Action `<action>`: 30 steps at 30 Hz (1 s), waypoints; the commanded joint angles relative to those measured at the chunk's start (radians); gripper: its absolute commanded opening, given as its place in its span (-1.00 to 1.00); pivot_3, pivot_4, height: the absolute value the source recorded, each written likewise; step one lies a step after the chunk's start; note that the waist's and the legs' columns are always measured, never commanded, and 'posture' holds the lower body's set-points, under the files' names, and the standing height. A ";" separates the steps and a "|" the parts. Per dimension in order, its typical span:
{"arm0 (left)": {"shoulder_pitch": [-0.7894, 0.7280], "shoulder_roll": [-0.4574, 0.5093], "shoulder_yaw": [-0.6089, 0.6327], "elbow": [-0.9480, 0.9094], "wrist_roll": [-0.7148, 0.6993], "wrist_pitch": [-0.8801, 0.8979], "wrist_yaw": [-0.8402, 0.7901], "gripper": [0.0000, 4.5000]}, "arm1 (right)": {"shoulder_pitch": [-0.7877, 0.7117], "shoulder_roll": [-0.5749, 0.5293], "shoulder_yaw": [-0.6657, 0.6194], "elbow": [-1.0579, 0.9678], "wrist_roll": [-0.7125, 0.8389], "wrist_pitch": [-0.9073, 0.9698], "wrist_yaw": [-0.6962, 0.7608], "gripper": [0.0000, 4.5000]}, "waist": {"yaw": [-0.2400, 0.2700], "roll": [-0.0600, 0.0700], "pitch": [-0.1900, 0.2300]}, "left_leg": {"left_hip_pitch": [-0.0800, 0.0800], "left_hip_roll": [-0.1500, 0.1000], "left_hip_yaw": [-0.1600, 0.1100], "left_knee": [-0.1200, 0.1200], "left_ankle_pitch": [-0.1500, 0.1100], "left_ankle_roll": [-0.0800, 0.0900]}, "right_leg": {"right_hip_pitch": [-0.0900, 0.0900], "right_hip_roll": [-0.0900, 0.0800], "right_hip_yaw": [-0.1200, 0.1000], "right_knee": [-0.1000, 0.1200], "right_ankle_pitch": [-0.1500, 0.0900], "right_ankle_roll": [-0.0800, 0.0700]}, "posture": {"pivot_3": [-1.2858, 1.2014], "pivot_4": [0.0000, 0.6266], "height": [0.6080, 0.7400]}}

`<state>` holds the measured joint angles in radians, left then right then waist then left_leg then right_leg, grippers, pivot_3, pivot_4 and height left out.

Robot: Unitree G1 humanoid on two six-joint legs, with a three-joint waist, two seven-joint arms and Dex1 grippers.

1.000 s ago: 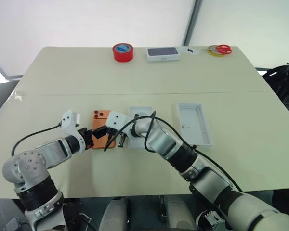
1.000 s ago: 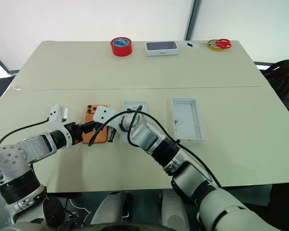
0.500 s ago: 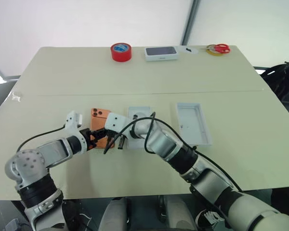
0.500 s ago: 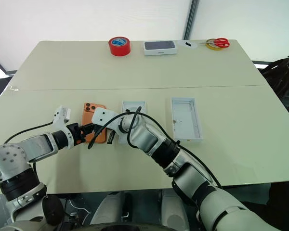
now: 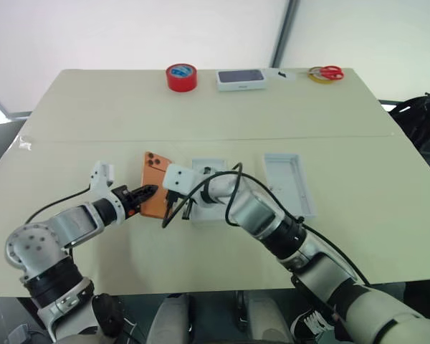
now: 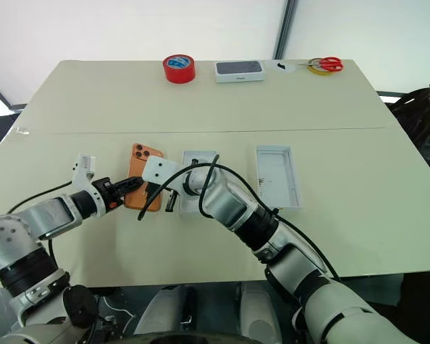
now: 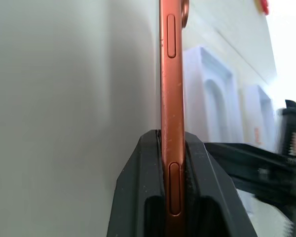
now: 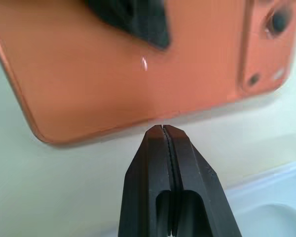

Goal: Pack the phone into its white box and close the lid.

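The orange phone is tilted up off the table on its long edge, camera block at the far end. My left gripper is shut on its left long edge, and in the left wrist view the fingers clamp both faces of the phone. My right gripper is shut and empty, its tips just off the phone's lower edge. The lid lies open side up to the right. Whether the white box sits under the white insert with an oval outline I cannot tell.
A red tape roll, a white box with a dark top and red-handled scissors line the table's far edge. My right arm crosses over the insert. Bare tabletop stretches to the left and towards the front.
My left gripper has closed on the phone's left long edge. The phone, flat before, now stands tilted on its edge. My right gripper has risen a little and drawn back from it.
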<state>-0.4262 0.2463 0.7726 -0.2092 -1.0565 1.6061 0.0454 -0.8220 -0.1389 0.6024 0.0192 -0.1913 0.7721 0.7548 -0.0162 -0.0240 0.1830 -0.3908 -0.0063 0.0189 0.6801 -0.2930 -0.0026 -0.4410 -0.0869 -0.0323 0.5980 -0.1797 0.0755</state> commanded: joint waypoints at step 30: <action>0.037 -0.283 -0.438 0.024 -0.459 -0.425 0.471 -0.98 | 0.306 -0.540 -0.568 -0.306 0.501 -0.191 0.269 -1.00 | 0.030 -0.007 0.005 | -0.001 0.000 0.003 0.002 -0.001 0.003 | 0.002 0.000 0.001 -0.005 -0.002 -0.004 | 0.03 -0.52 0.87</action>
<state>-0.3830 -0.0386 0.3630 -0.1649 -1.4746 1.2038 0.5420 -0.5104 -0.6625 0.0649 -0.2430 0.2907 0.5942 1.0305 0.0134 -0.0311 0.1881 -0.3922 -0.0061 0.0215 0.6826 -0.2940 0.0002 -0.4390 -0.0870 -0.0311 0.5930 -0.1822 0.0718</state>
